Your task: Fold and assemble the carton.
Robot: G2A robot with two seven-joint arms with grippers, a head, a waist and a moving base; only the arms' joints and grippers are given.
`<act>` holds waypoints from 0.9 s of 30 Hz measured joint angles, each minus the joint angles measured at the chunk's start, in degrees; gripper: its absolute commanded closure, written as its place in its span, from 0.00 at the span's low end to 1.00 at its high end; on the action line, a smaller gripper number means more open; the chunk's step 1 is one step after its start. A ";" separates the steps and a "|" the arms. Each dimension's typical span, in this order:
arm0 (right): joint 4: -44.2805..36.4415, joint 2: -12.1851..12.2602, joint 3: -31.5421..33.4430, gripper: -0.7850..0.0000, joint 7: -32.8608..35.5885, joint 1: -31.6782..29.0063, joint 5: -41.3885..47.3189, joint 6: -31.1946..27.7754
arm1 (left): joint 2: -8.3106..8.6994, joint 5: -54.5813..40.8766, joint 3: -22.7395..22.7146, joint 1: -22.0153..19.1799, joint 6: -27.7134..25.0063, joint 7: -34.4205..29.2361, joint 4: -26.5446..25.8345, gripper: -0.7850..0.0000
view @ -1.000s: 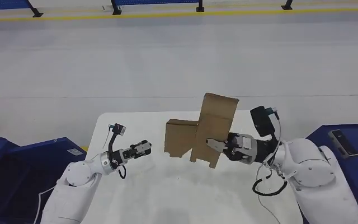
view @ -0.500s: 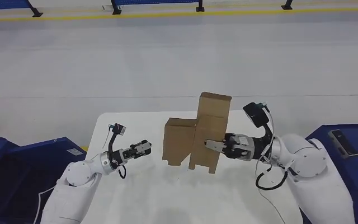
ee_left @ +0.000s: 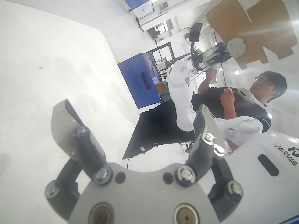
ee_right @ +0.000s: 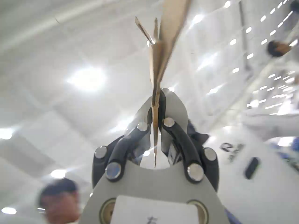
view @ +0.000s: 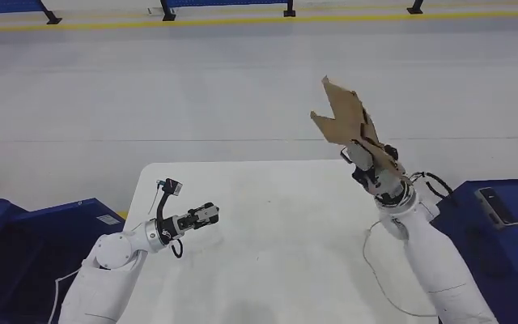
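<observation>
The right pincer [view: 362, 151] is gripping the carton [view: 343, 116] by one edge, its fingers [ee_right: 174, 108] closing tight on the cardboard. The carton is sticking up and out from the pincer tips, raised high in the air and touching nothing else. It is lying flattened rather than opened into a box. Seen from the wrist behind the pincer, the cardboard [ee_right: 161, 57] is showing edge-on: its layers are running straight down between the two fingers and reaching back toward the pincer's base, while past the tips a couple of flaps are splaying apart. The counter [view: 283, 251] is sitting well below this pincer, with the pincer hanging over its far right corner.

The left pincer [view: 208, 215] is holding nothing. Its fingers [ee_left: 70, 127] are standing wide apart, and it is hovering low over the left part of the counter [ee_left: 35, 47], pointing across toward the middle. From this pincer the carton [ee_left: 254, 22] is showing far ahead and high up, well apart from it, its brown flaps fanning out beyond the other arm's wrist.
</observation>
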 measured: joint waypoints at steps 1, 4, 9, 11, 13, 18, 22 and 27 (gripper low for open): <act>1.04 -0.33 -1.53 1.00 -1.02 0.01 3.51 3.23 | 0.00 0.00 0.00 0.00 0.00 0.00 0.00 0.00; 3.91 -1.34 -6.61 1.00 -5.65 -0.44 14.46 13.85 | 0.00 0.00 0.00 0.00 0.00 0.00 0.00 0.00; 5.44 -2.47 -12.65 1.00 -15.10 -1.47 32.55 27.77 | 0.00 0.00 0.00 0.00 0.00 0.00 0.00 0.00; 4.87 -2.52 -12.39 1.00 -17.37 -1.37 35.61 29.03 | 0.00 0.00 0.00 0.00 0.00 0.00 0.00 0.00; 3.99 -2.49 -10.97 1.00 -18.13 -1.46 35.46 28.77 | 0.00 0.00 0.00 0.00 0.00 0.00 0.00 0.00; 0.65 -2.19 -3.76 1.00 -11.64 -1.11 22.70 19.83 | 0.00 0.00 0.00 0.00 0.00 0.00 0.00 0.00; -0.11 -1.73 1.63 1.00 2.61 -1.56 -1.64 4.04 | 0.00 0.00 0.00 0.00 0.00 0.00 0.00 0.00; -0.45 -0.61 8.78 1.00 10.11 -1.57 -26.80 -16.25 | 0.00 0.00 0.00 0.00 0.00 0.00 0.00 0.00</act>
